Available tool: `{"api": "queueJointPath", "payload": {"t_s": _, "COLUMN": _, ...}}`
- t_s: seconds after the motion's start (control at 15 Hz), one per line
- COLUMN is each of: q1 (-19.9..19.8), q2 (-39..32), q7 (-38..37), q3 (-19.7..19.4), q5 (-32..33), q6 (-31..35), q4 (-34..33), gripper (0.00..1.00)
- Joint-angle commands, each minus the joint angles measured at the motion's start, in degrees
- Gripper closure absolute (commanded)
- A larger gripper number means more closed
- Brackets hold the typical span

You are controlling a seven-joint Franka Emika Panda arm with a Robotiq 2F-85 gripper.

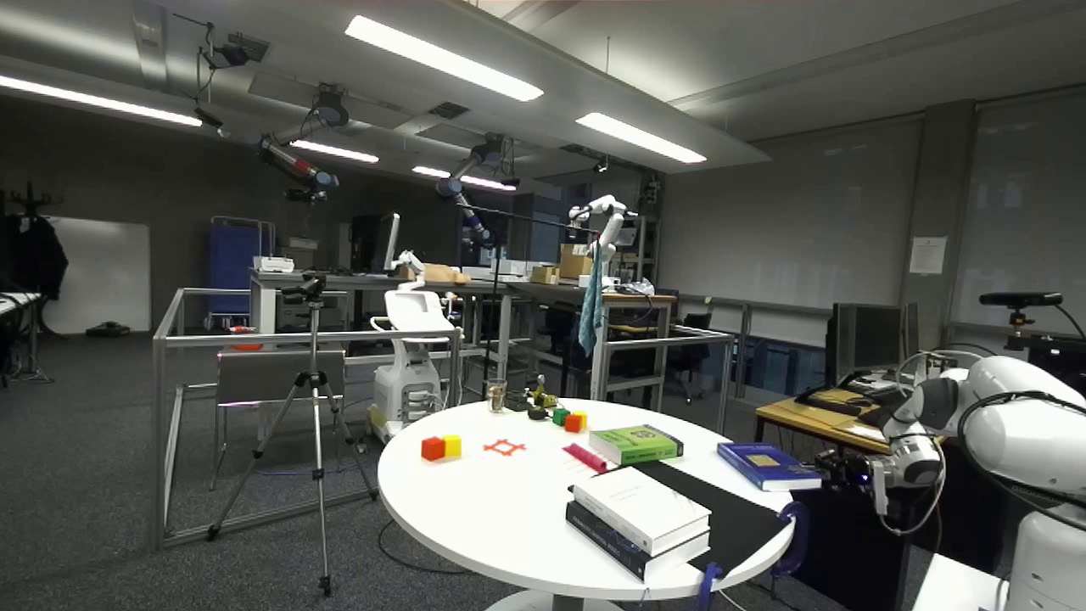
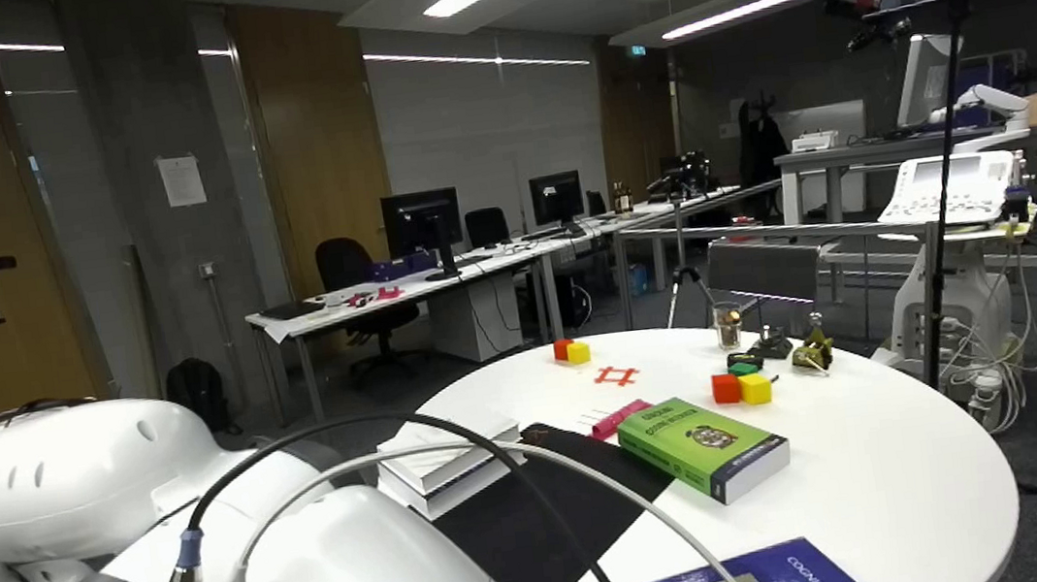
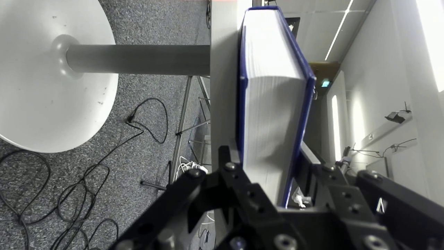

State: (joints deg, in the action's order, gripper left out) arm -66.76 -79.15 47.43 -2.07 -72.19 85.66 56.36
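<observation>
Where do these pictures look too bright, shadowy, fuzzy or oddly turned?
In an exterior view, a long white ceiling strip light is washed out while the grey back wall is dim; in the wrist view, the scene lies sideways, the blue hardcover book has one page face bright and the nearer one shaded, and the black two-fingered gripper looks soft at its closest parts.

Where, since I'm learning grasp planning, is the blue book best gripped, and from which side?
Probably the end of the blue book that overhangs the table, across both covers, coming in level from outside the rim. It lies flat, its covers giving two opposed faces; the hand grips them there.
</observation>
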Motion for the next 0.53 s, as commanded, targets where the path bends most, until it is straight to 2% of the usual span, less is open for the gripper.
{"api": "queueJointPath", "payload": {"t_s": 0.0, "q1": 0.1, "q2": -0.9, "q7": 1.4, "q3": 0.5, "q5": -0.7, "q6": 1.2, "q4": -1.7, "gripper": 0.32}}
{"api": "queueJointPath", "payload": {"t_s": 0.27, "q1": 0.1, "q2": -1.8, "q7": 1.9, "q3": 0.9, "q5": -0.9, "q6": 1.8, "q4": -2.8, "gripper": 0.01}}
{"api": "queueJointPath", "payload": {"t_s": 0.47, "q1": -0.8, "q2": -4.2, "q7": 2.7, "q3": 2.4, "q5": -0.3, "q6": 0.8, "q4": -6.5, "gripper": 0.00}}
